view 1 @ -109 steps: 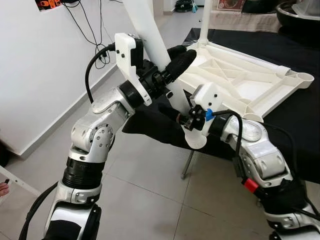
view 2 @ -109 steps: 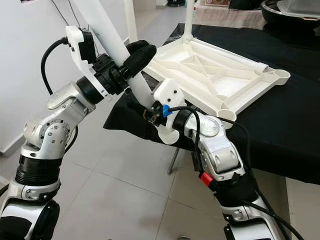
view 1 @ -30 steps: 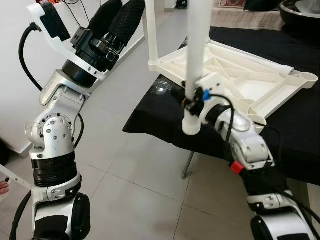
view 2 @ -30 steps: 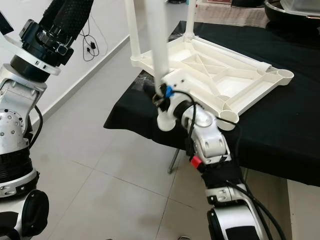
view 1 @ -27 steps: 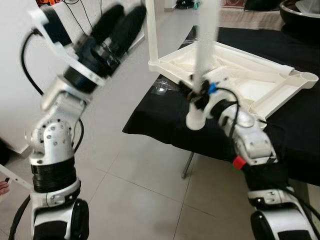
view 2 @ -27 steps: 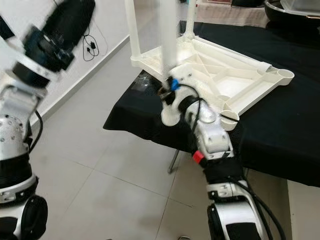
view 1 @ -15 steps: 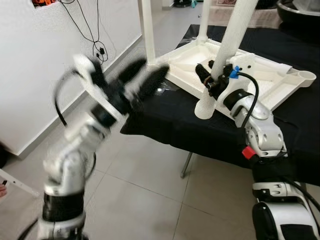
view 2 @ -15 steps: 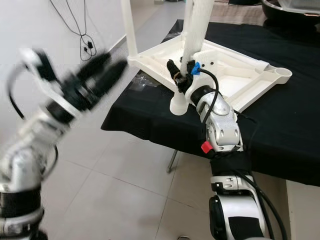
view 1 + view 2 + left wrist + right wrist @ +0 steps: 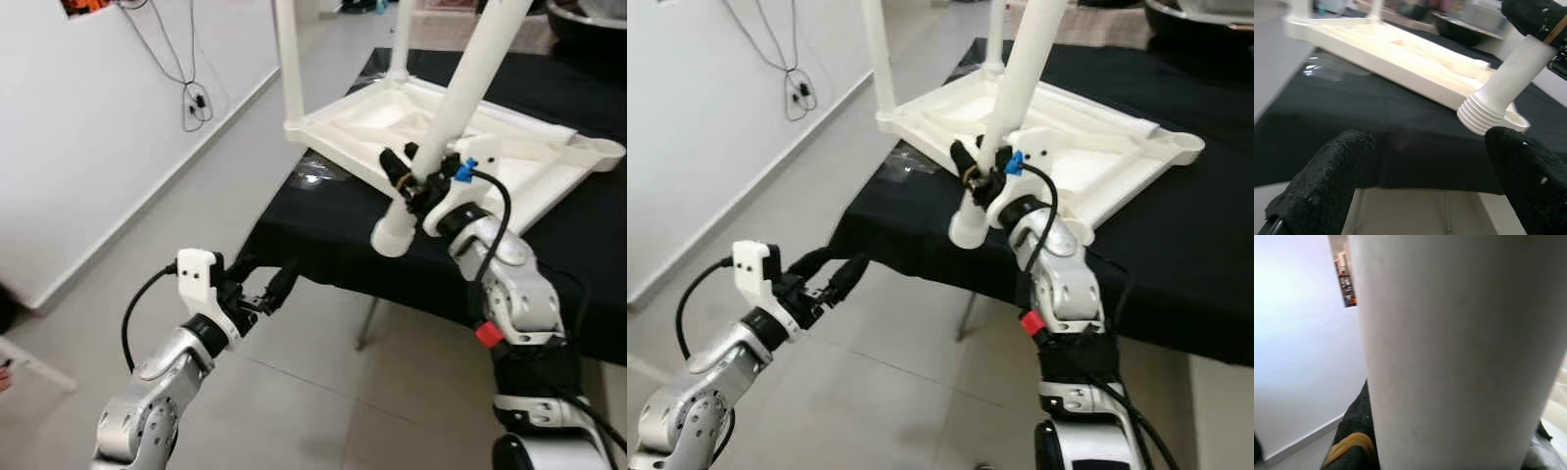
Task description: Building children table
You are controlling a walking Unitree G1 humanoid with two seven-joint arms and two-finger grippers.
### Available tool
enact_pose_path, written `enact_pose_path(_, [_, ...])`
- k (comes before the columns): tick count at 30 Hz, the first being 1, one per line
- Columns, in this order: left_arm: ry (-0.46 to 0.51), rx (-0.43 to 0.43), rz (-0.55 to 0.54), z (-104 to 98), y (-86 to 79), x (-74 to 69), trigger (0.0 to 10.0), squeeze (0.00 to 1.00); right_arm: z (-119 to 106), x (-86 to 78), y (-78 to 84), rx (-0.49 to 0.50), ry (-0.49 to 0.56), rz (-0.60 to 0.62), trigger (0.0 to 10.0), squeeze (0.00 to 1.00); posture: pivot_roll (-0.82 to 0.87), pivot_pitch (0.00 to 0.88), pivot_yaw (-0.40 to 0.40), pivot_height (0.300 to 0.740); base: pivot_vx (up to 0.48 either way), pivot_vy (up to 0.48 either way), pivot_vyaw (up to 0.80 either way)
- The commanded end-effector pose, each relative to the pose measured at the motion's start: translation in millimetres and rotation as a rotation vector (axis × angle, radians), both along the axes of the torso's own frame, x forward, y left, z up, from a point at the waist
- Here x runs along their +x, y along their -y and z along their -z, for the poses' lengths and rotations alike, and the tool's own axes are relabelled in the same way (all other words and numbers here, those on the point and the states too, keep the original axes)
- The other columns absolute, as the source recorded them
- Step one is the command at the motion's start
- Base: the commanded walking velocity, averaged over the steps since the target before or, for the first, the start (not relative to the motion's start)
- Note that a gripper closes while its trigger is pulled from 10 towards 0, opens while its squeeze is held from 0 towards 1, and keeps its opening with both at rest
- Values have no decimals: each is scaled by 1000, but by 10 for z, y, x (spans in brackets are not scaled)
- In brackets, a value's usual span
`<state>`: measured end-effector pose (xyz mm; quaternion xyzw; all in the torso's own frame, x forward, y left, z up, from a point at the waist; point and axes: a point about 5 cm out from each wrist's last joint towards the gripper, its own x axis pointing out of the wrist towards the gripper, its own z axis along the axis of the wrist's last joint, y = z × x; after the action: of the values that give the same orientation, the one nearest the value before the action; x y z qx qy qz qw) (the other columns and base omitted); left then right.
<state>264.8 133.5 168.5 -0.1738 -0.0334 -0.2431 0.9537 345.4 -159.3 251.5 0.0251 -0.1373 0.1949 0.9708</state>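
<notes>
Two legs (image 9: 288, 61) already stand upright from the far corners of the tabletop (image 9: 509, 162), which lies upside down on the black cloth (image 9: 333, 235). A third leg (image 9: 460, 93) is clamped between the right gripper's (image 9: 409, 176) jaws, which close on it a little above its threaded end (image 9: 390, 235). From the jaws the leg slants up and away over the tabletop, while the threaded end pokes down and out past them, over the cloth near the tabletop's near edge and not seated in any socket. An empty round socket (image 9: 600, 149) shows at the tabletop's right corner, well apart from those jaws.

Just in front of the cloth-covered table, at about the height of its top, the left gripper (image 9: 265, 294) holds nothing, its jaws spread wide. In the left wrist view its two fingers (image 9: 1327, 181) frame the cloth's hanging edge, with the threaded end (image 9: 1481, 115) ahead of them, showing just above the right finger's tip. Cables (image 9: 191, 93) hang on the white wall (image 9: 88, 147).
</notes>
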Motion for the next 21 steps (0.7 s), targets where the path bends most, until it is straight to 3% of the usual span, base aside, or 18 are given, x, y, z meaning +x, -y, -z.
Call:
enact_pose_path(1, [4,14,-16,18,1,-12,10000,0,-24,-36,-11,5,18,-9,10000,0,-72,67,67,740,259,0,0])
enact_pose_path(11, [27,21,10,13,118,-31,10000,0,-134,-85,-138,37,69,-73,10000,0,-77,61,65,740,360,0,-541])
enact_pose_path(21, [33,35,44,19,207,-58,10000,0,-182,-86,-165,24,82,-91,10000,0,-73,72,64,740,362,0,0])
